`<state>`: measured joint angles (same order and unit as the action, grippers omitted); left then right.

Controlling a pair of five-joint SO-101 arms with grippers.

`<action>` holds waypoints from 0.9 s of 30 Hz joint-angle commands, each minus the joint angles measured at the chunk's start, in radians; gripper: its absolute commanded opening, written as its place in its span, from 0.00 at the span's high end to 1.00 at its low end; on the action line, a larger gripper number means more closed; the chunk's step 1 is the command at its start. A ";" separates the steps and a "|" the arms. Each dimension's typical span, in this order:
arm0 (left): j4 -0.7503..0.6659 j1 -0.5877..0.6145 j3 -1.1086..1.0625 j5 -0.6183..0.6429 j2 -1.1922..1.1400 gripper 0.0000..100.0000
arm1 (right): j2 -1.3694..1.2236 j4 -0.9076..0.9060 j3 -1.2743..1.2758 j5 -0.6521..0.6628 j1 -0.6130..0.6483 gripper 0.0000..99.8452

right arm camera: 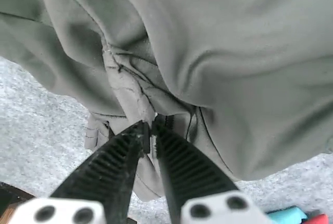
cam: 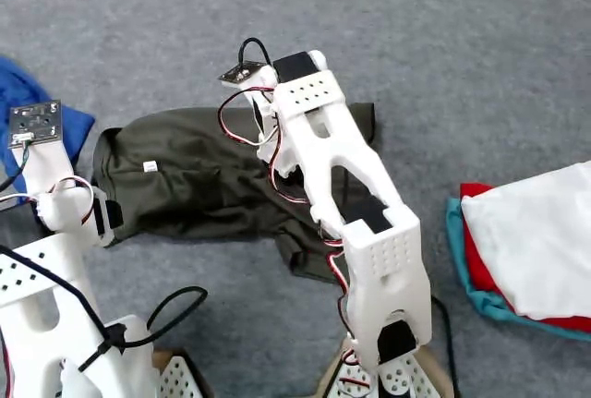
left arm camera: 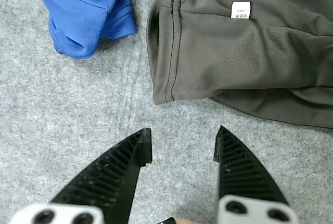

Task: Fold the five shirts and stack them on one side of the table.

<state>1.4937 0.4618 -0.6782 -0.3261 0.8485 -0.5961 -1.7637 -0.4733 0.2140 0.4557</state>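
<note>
Pinching a fold of the crumpled dark olive fabric shirt [cam: 175, 186] mid-table, the right gripper [right arm camera: 152, 130] seems mid-fold, so next the part-open left gripper [left arm camera: 182, 143], hovering beside its hem, should probably grab that edge.

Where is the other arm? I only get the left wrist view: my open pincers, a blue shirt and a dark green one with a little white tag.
Observer: The right gripper is down on that same olive shirt, shut on a bunched fold of it.
Operator: Are there more shirts somewhere?
Observer: Yes. On the robot's right side of the table, a white shirt lies on top of a red shirt and a teal shirt.
</note>
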 commanded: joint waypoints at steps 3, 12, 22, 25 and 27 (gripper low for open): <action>-0.003 0.011 0.005 -0.005 0.024 0.79 | 0.162 -0.020 0.120 -0.009 0.018 0.99; -0.003 0.011 0.003 -0.005 0.024 0.79 | 0.346 -0.017 0.378 -0.008 0.047 0.99; -0.003 0.011 0.003 -0.005 0.024 0.79 | 0.455 -0.015 0.604 -0.028 0.157 0.99; -0.003 0.035 0.005 -0.005 0.024 0.79 | 0.455 -0.006 0.673 -0.026 0.153 0.99; -0.005 0.052 0.006 -0.006 0.024 0.79 | 0.455 0.015 0.707 -0.028 0.156 0.99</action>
<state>1.4937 0.4895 -0.6782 -0.3261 0.8485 -0.2094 -1.7622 0.1972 0.1956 0.5999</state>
